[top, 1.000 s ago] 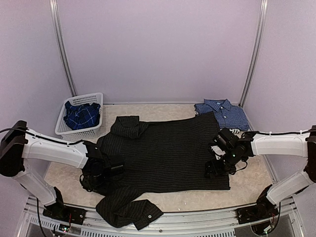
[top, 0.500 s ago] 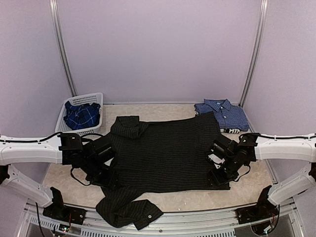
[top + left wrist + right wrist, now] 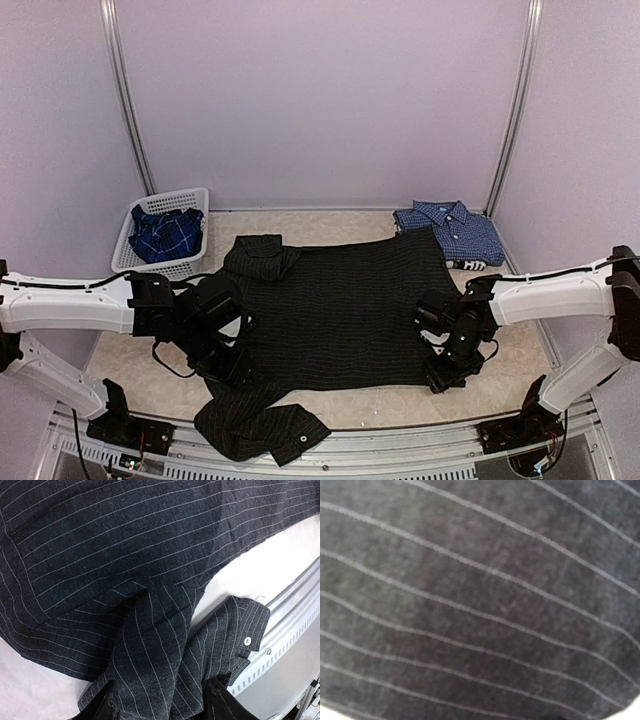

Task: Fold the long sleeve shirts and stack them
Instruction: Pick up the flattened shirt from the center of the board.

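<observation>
Logged black pinstriped shirt (image 3: 335,300) spread flat on worktop (image 3: 350,405) just right of basket (image 3: 172,196); left gripper (image 3: 228,363) part open over basket-side sleeve (image 3: 260,420), right gripper (image 3: 441,376) pressed on far-from-basket hem, closure indeterminable; judged first fold pending, needing secure pinches.

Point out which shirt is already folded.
The blue-and-white checked shirt, far right; the black pinstriped shirt lies spread out, the plaid shirt sits crumpled in the basket.
</observation>
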Available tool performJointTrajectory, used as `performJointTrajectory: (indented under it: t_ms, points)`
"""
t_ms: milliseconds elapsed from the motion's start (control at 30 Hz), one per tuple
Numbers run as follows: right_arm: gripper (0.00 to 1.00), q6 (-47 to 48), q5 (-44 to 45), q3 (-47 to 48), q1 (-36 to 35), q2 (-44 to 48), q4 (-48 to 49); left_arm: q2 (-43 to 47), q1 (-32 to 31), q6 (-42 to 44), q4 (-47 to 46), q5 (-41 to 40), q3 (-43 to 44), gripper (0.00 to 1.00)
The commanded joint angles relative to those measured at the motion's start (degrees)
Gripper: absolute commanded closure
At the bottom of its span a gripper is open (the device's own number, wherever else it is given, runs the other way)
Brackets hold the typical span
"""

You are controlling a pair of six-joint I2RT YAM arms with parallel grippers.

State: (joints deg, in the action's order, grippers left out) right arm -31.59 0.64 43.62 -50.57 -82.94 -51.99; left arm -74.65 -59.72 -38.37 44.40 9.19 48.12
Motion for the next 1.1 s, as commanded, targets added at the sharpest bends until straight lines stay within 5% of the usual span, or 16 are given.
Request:
performJointTrajectory:
  t_ms: [0,233,533,867,1067]
  points:
    - [0.44,0.44,1.14,0.63,-0.98,-0.74,-0.53,1.03,-0.67,1.65,-0.9,3.81,-0.64,0.43]
    - [0.72,0.27,0.93,0.41,-1.13,-1.4,-0.24,5.58,-8.29,-1.96,0.14,8.55,-2.36,0.43]
    - [0.93,0.86,0.33,0.66,-1.17,-2.1,-0.03,-0.94,-22.35,0.99,2.39,-1.8,4.8,0.43]
    - [1.0,0.71,0.1,0.68,-1.2,-1.17,-0.23,-16.14,-26.05,8.79,5.52,-8.01,8.57,0.44]
    - [1.0,0.61,-0.25,0.57,-1.24,-1.3,-0.23,-18.81,-26.06,9.77,6.48,-8.89,8.31,0.6]
